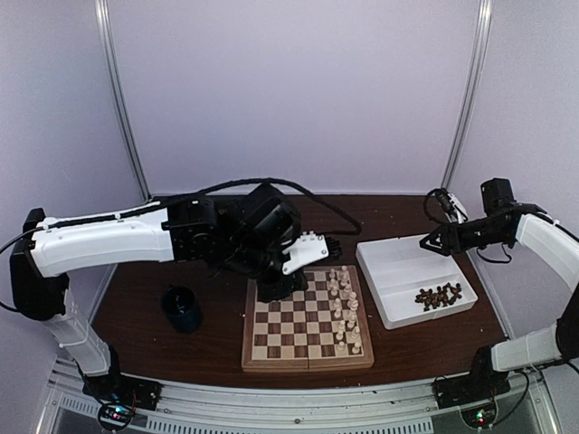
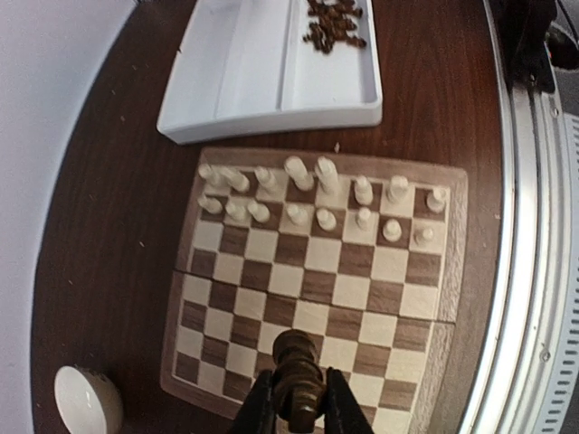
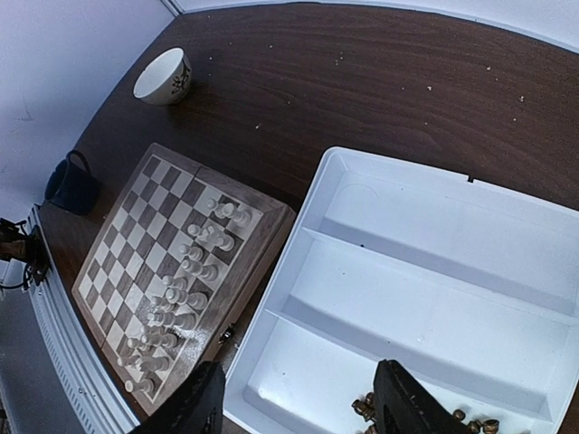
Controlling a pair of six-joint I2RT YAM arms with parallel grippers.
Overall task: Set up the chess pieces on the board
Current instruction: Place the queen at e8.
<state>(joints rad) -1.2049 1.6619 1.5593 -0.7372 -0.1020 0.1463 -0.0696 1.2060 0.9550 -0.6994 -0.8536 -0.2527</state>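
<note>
The board [image 1: 308, 362] lies at the table's front middle; it also shows in the left wrist view [image 2: 452, 253] and the right wrist view [image 3: 262, 237]. Several cream chess pieces [image 1: 345, 307] stand in two rows along its right side. My left gripper [image 2: 295, 411] is shut on a dark brown piece [image 2: 298, 371], held above the board's left side. Several dark brown pieces [image 1: 440, 296] lie in the white tray [image 1: 398, 262]. My right gripper [image 3: 298, 407] is open and empty above the tray [image 3: 434, 271].
A dark cup [image 1: 182, 308] stands left of the board. A white bowl [image 3: 164, 77] sits on the table beyond the board, also in the left wrist view [image 2: 87, 400]. The metal rail [image 1: 271, 402] runs along the near edge.
</note>
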